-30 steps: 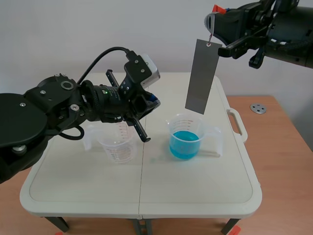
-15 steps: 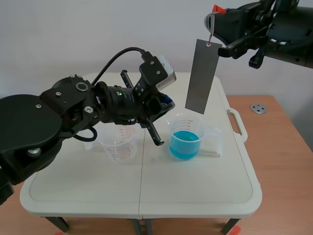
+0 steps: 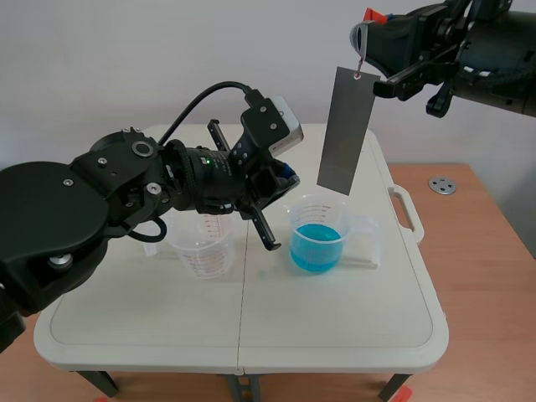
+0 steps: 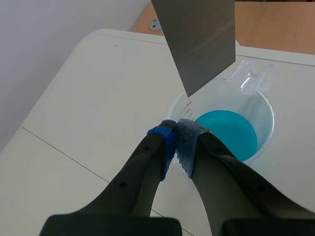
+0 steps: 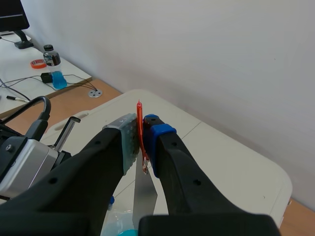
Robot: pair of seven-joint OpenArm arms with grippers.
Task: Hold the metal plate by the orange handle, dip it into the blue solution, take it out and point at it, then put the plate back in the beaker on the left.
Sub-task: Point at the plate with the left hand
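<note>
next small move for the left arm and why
Probably ease the shut left gripper back from the metal plate, as it is already pointing at it: its tips sit just short of the plate's lower corner, which hangs above the blue solution from the right gripper.

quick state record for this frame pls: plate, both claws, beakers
plate: grey rectangular metal plate hanging clear above the blue solution
handle: thin orange handle, clamped in right claw
left claw: shut, empty, tips just short of plate's lower corner
beakers: right-hand clear plastic beaker holds the solution; left-hand clear plastic beaker empty
</note>
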